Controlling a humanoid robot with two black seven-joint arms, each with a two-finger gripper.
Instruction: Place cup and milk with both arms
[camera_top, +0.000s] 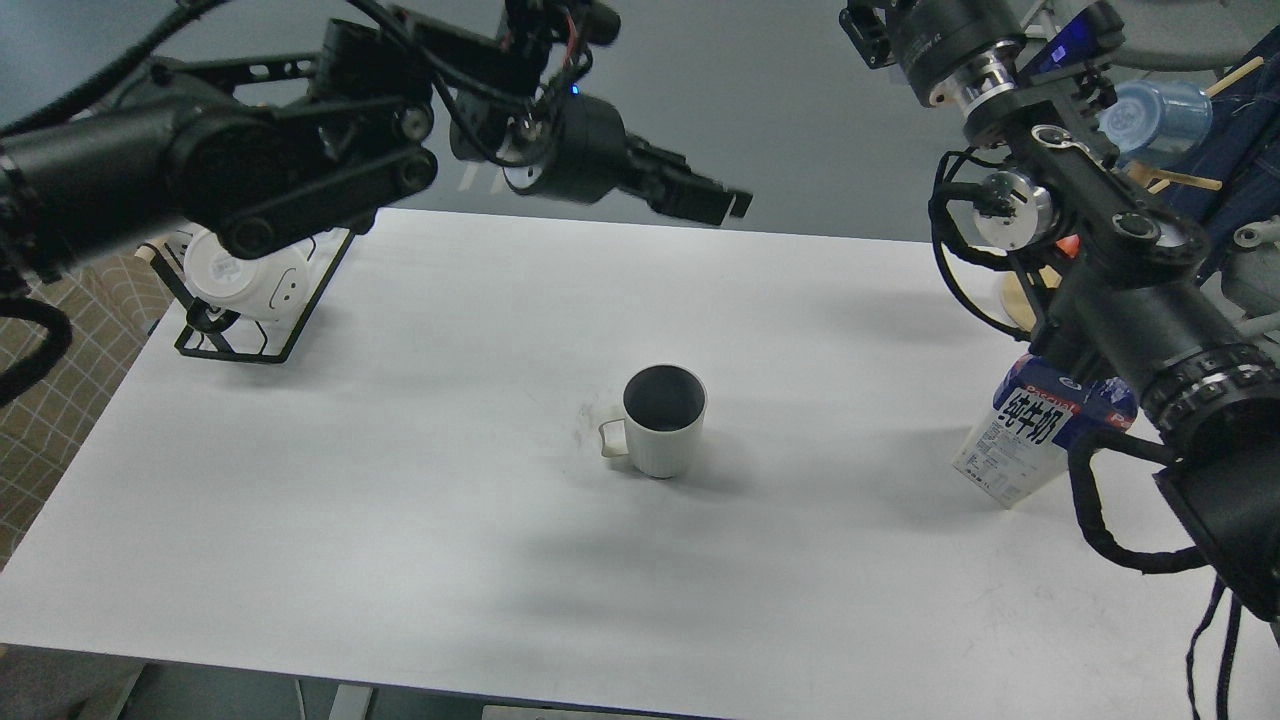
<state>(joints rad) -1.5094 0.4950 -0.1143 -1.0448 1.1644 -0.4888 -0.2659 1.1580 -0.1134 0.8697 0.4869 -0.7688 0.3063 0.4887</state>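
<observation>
At the table's far left corner, a black wire rack (235, 330) holds white dishes. Above, the left gripper (715, 203) hovers, opening unclear. A cream-white ceramic mug (662, 420) stands mid-table. The blue-and-white milk carton (1030, 435) stands right, partly hidden by the right arm, whose gripper is unseen.

Milk (1015, 440) top behind right arm (1130, 290)

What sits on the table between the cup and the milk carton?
Nothing: in the head view, only bare table separates the cup from the milk.
</observation>
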